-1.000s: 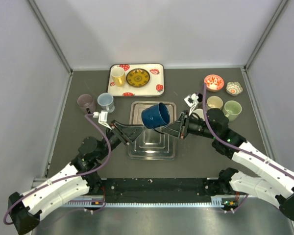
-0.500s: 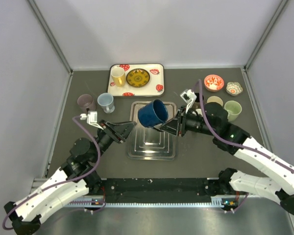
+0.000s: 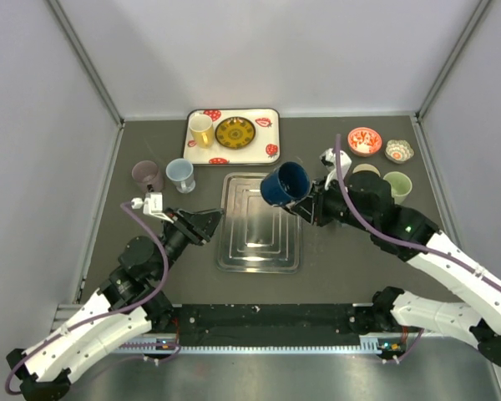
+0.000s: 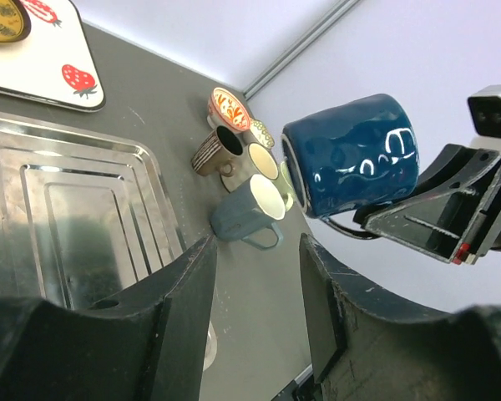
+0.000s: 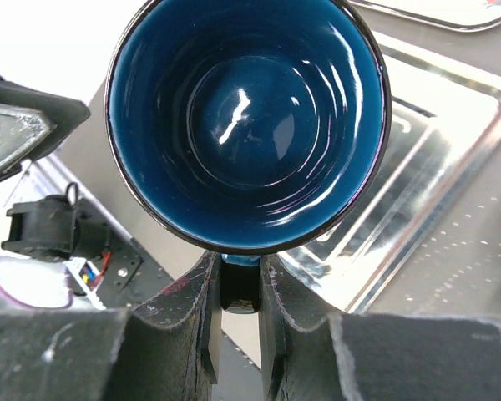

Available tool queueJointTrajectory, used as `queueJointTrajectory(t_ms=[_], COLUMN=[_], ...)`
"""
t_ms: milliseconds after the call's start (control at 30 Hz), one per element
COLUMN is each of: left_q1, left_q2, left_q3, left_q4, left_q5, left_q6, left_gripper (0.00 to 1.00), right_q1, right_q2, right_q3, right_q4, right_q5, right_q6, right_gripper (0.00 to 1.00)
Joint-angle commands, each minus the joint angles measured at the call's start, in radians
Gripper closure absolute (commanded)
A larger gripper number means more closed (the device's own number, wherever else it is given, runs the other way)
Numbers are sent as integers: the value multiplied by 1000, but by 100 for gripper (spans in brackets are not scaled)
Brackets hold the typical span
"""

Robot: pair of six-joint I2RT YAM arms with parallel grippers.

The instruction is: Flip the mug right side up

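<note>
Reaching in from the near edge of the table (image 3: 334, 261), the left gripper (image 3: 202, 224) sits at the left edge of the steel tray (image 3: 259, 242); its fingers (image 4: 184, 301) stand apart with nothing between them, and the left wrist view looks out through that gap across the bare grey table to the mugs, with the tray off to the left. Just beyond, on the other side of the tray, the right gripper (image 3: 305, 205) has its fingers (image 5: 202, 334) clamped on the handle of the blue mug (image 3: 285, 184); the right wrist view shows the two pads pressed on either side of the handle, right under the rim. Lifted clear of the table, the mug hangs over the tray's far right corner; it is tipped on its side, neither upright nor upside down, with its mouth turned back toward the right wrist camera, so that the glossy blue inside fills that view; in the left wrist view it lies sideways in the air above the crockery behind it.

Farther back on the right, near the right arm, stand a cream cup (image 3: 366, 174) and a green cup (image 3: 396, 185); behind them are a red patterned bowl (image 3: 364, 140) and a small flower-edged bowl (image 3: 398, 150). On the left, level with the tray's far edge, a purple-brown cup (image 3: 147, 175) and a pale blue cup (image 3: 180, 174) stand side by side. Farthest off, against the back wall, a strawberry-printed tray (image 3: 263, 136) carries a yellow cup (image 3: 201, 129) and a dark patterned plate (image 3: 235, 132).
</note>
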Motion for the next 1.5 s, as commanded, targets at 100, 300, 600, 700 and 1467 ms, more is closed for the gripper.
queueJointTrajectory(t_ms=[100, 300, 600, 700, 1467], left_q1=[2, 2, 2, 2, 4], left_q2=[37, 39, 40, 44, 37], left_q3=[-3, -8, -35, -43, -84], left_q4=[47, 40, 40, 51, 97], left_q5=[16, 30, 47, 56, 96], left_q6=[18, 23, 20, 27, 17], left_gripper=[51, 51, 52, 52, 52], right_q1=[4, -89, -180, -186, -376], right_q2=[-23, -23, -172, -218, -284], right_q3=[120, 177, 140, 82, -155], right_q4=[-46, -137, -412, -461, -581], right_q5=[232, 292, 413, 447, 557], right_q6=[-48, -56, -80, -30, 263], right_gripper=[100, 100, 100, 100, 100])
